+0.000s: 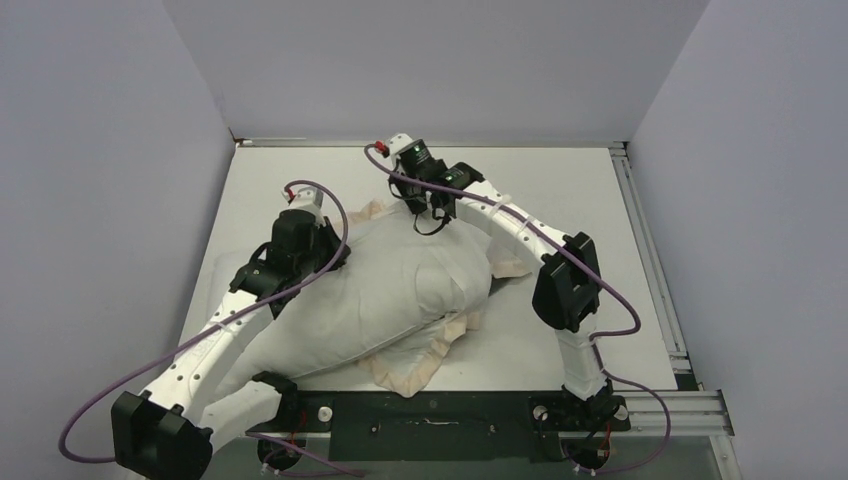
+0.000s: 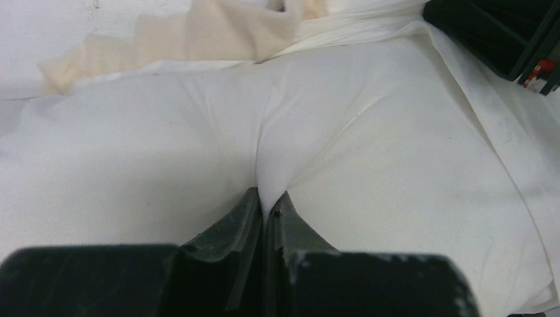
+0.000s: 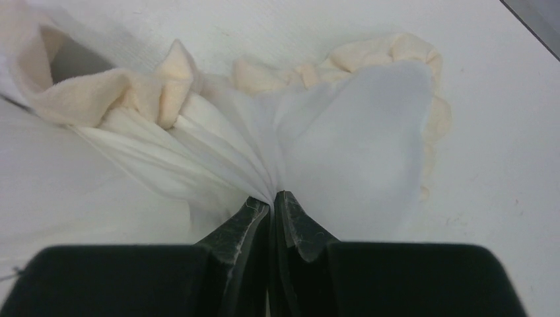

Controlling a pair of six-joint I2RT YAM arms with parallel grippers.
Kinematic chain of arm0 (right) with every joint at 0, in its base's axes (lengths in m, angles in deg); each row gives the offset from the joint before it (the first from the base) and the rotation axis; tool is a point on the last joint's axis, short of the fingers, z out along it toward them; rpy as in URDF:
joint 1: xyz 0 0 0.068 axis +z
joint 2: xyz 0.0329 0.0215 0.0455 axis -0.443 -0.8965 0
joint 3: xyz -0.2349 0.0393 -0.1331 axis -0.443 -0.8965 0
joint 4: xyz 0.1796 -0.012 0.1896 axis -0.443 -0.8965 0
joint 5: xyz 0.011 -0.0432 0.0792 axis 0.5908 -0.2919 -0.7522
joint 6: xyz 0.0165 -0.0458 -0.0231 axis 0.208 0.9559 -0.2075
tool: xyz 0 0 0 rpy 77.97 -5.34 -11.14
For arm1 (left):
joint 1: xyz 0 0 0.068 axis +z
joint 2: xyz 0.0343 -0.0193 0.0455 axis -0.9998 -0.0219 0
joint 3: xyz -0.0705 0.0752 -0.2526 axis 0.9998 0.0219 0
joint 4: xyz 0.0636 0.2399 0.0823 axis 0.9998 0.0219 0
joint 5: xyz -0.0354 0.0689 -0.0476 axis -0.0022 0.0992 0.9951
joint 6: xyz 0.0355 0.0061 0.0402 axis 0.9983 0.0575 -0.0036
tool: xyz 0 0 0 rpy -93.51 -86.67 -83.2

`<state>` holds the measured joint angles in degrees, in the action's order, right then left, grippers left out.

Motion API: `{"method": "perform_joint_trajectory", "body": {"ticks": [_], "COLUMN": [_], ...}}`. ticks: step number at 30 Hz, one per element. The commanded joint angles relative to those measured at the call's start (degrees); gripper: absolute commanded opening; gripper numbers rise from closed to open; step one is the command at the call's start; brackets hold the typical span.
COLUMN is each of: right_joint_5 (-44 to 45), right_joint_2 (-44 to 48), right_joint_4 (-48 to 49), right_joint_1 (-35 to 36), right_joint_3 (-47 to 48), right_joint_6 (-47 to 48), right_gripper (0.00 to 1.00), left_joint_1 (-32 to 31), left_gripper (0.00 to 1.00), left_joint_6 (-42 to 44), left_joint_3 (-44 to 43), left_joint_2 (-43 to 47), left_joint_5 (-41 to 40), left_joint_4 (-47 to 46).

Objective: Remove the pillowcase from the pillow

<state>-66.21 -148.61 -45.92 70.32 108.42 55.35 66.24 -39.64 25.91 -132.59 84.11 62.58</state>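
- Pillowcase limp, light; right tool clamped on its gathered edge, 12 o'clock.
- Pillow soft, bulky; left tool pinches a white fold, 9 o'clock, layer unclear.

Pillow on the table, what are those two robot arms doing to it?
They are trying to pull its cover off. The left gripper is shut, pinching a fold of the pillowcase on its plump white top. The right gripper is shut on the gathered cloth at the far edge, beside the cream frill. The cover is not off yet: it bulges as if the pillow is inside, lying on the table.
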Motion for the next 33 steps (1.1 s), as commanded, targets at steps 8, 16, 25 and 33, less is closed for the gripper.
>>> {"method": "perform_joint_trajectory", "body": {"ticks": [8, 16, 25, 33], "right_joint_5": [10.87, 7.20, 5.40, -0.26], "right_joint_2": [18.52, 28.90, 38.32, 42.73], "right_joint_4": [6.07, 12.84, 16.90, 17.53], "right_joint_1": [-20.41, -31.88, -38.22, -38.67], "right_joint_3": [-8.96, -18.75, -24.75, -24.72], "right_joint_6": [-9.71, -15.70, -19.76, -20.25], "right_gripper": [0.05, 0.05, 0.05, 0.05], "left_joint_1": [7.86, 13.36, 14.06, 14.07], "left_gripper": [0.00, 0.00, 0.00, 0.00], "left_joint_6": [1.63, 1.88, 2.95, 4.18], "left_joint_3": [2.71, 2.22, -6.94, -15.43], "left_joint_2": [5.07, 7.61, 6.50, 4.31], "left_joint_5": [-2.73, -0.07, -3.59, -8.42], "left_joint_4": [12.15, 13.49, 16.66, 17.31]}}
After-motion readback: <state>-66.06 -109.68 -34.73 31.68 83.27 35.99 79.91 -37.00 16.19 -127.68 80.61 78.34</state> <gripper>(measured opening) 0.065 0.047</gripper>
